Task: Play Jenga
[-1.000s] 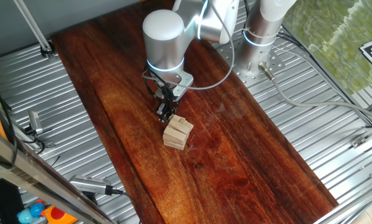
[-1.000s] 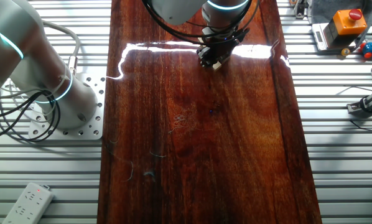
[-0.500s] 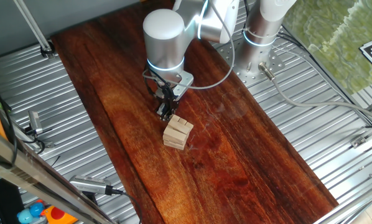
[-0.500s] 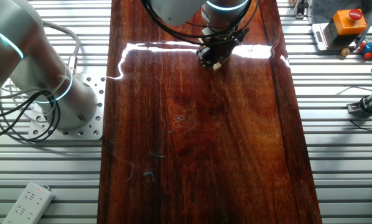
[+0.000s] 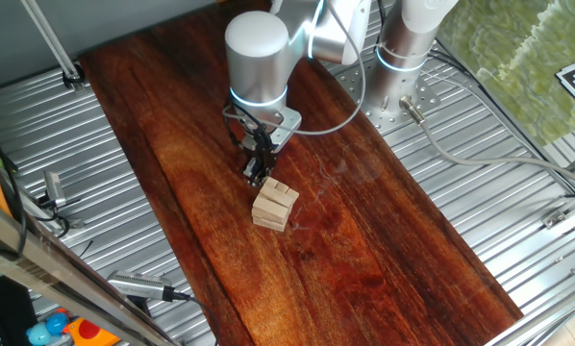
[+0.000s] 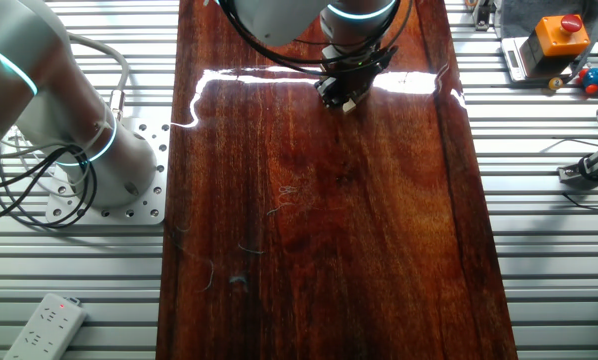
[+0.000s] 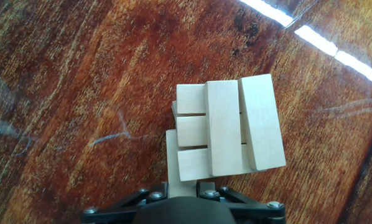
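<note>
Jenga stack (image 5: 274,205) mid-desk (image 5: 384,240), lower block jutting toward claw (image 5: 258,177) | claw low beside it, apparently closed on that block (image 7: 173,163) | step: extraction | next: straight slow pull, top layers undisturbed

One fixed camera looks down from a high corner across the wooden surface (image 5: 364,231); the other faces it from the far end, overhead. The hand camera peers closely down at the block stack (image 7: 226,127), which only one fixed view shows clearly.
</note>
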Action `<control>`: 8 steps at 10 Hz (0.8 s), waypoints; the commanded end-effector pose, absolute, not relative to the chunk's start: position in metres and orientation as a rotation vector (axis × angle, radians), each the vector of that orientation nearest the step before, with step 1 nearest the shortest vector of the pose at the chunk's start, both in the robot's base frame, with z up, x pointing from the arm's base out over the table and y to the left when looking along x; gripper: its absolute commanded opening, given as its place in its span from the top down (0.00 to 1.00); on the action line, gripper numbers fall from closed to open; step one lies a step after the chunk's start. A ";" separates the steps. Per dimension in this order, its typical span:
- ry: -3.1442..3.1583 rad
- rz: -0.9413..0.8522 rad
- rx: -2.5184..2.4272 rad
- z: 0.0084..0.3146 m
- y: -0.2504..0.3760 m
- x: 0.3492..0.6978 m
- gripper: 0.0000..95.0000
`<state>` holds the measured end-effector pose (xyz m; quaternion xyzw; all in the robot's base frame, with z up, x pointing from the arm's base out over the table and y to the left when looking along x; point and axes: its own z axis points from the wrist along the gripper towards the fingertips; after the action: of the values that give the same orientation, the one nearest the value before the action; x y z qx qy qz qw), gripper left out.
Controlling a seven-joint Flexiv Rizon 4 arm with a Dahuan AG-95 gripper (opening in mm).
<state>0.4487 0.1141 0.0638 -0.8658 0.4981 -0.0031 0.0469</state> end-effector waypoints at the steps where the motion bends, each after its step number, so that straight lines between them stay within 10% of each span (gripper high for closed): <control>1: 1.514 -0.011 -2.640 0.063 0.115 0.450 0.80; 8: 1.507 -0.012 -2.636 0.063 0.115 0.449 0.80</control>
<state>0.4484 0.1148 0.0635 -0.8669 0.4957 -0.0035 0.0523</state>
